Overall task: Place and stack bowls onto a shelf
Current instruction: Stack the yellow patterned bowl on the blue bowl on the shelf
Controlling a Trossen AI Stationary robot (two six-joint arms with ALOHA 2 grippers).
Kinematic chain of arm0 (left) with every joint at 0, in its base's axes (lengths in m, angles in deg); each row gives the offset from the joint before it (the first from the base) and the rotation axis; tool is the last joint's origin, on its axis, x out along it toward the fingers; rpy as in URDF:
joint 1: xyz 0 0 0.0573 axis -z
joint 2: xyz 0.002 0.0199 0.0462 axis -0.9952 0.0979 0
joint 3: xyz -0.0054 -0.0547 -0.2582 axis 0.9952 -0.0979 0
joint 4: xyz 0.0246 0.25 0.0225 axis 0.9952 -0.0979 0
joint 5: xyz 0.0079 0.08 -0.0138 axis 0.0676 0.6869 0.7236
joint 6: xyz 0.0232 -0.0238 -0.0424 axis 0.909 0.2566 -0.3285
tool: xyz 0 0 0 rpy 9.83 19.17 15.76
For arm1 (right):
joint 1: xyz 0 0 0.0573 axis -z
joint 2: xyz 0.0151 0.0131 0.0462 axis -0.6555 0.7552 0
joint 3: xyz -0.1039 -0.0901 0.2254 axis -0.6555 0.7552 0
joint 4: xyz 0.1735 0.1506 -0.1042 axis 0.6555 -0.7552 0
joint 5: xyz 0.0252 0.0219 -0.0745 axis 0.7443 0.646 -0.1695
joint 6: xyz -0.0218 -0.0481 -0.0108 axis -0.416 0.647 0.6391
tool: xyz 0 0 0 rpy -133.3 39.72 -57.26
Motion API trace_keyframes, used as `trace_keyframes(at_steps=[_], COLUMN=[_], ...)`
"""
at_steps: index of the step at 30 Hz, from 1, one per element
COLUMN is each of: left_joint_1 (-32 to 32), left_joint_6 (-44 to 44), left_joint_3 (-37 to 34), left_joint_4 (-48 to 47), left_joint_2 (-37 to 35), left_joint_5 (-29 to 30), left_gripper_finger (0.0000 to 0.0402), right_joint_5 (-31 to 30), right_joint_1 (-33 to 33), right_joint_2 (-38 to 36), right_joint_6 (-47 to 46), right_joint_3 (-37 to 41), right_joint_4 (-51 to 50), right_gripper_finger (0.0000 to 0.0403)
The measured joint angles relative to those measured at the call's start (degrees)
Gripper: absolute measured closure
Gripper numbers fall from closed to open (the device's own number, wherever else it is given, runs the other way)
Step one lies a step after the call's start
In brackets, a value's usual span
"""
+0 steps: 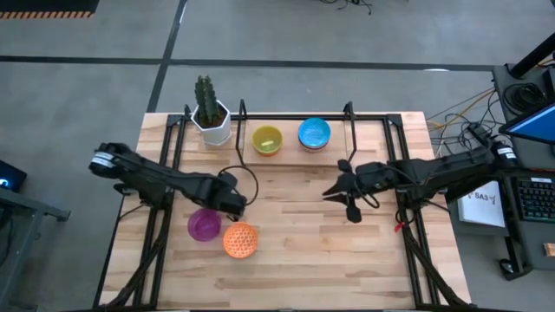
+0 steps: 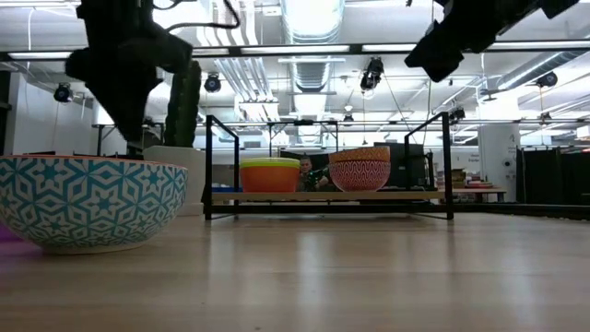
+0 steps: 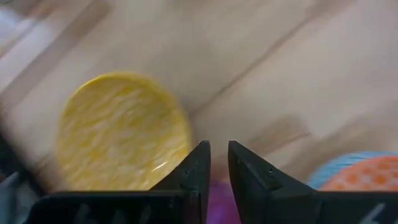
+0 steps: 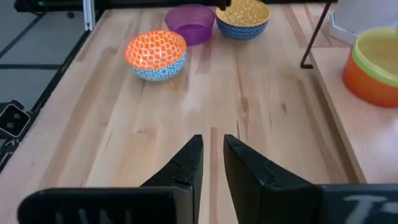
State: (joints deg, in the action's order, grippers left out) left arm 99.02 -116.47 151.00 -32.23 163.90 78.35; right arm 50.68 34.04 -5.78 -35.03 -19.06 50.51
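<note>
Beside right arm, paper (image 1: pixel 482 201) lettering illegible, bowls (image 1: pixel 241 240) unbranded

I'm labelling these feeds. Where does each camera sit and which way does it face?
High: above the table, looking straight down; both arms show, left gripper and right gripper.
Low: at tabletop height, looking level toward the shelf; arms enter from above.
Left wrist: on the left arm, facing down onto the gold bowl; own fingers show.
Right wrist: on the right arm, facing across the table; own fingers show.
Shared: high and right wrist both show the orange patterned bowl.
</note>
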Motion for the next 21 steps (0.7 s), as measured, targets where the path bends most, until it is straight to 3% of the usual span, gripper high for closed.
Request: trace_keyframes(at_steps=[4,12,21], left_joint_1=[-0.11,-1.06,-3.21], left_joint_6=[-4.64,-5.63,-7.21], left_joint_3=[1.45,-1.53,-8.55], left_joint_4=[-6.51,-2.17,6.98], left_joint_2=[0.92,1.00,1.06], left_joint_5=[-0.82,-1.66,-1.57], left_gripper_finger=[0.0340,0.0261,0.0261], right_joint_5=[0.03,0.32,0.37], right_joint_1=[0.02,0.02,0.02], right_joint_2=[-1.62,-2.59,-2.52], right_joint_6=[0.89,3.34,5.18], right_joint_3=[2.44,3.40,3.40], right_joint_4=[1.58,2.94,2.92], right_gripper_finger=[0.0349,0.0349,0.0349])
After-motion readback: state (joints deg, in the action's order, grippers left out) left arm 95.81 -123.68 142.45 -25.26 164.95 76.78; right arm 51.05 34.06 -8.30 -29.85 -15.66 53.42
